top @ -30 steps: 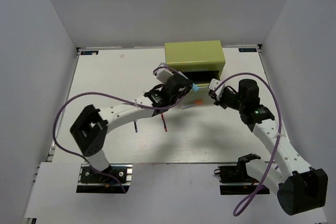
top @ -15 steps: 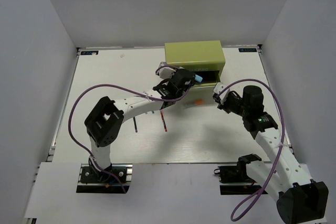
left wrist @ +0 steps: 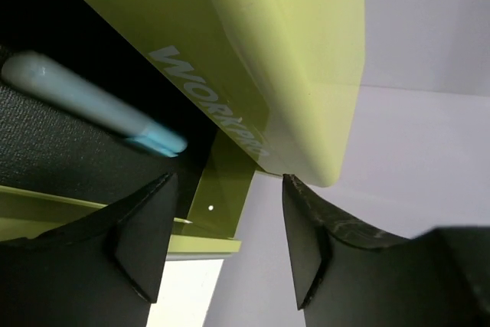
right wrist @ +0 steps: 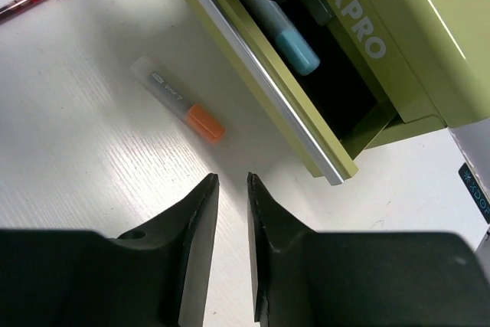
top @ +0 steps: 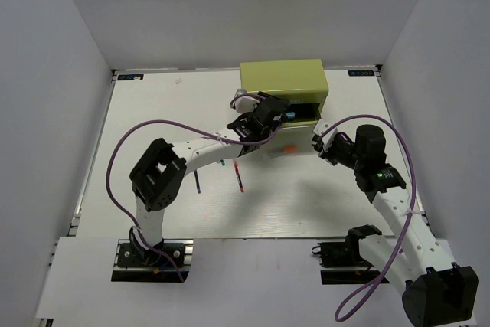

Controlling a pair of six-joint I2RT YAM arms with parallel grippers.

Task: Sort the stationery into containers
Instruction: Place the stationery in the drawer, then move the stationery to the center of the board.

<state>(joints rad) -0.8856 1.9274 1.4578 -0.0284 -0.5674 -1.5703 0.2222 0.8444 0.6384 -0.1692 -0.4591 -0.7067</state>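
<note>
Right gripper (right wrist: 230, 181) — fingers a narrow gap apart, nothing between them, hanging over the white table (right wrist: 84, 166); white pen with orange tip (right wrist: 178, 109) lies just beyond on the table, near the front rim of the open drawer (right wrist: 268, 91); left gripper (left wrist: 228, 181) — fingers well spread, empty, at the drawer mouth; light-blue marker (left wrist: 92, 105) lies inside the drawer, untouched; olive chest (left wrist: 306, 51) stands behind.

Robot lab test cell. White tabletop (top: 153, 212) boxed in by plain grey walls (top: 46, 74) on 3 sides. 2 white-and-black arms, left arm (top: 195, 155) and right arm (top: 394, 208), bolted to metal base plates (top: 180, 253) at near edge. Purple cables (top: 157, 122) looping loose along each. Staged props: olive drawer chest (top: 283, 82), few pens (top: 240, 178) on white surface.
</note>
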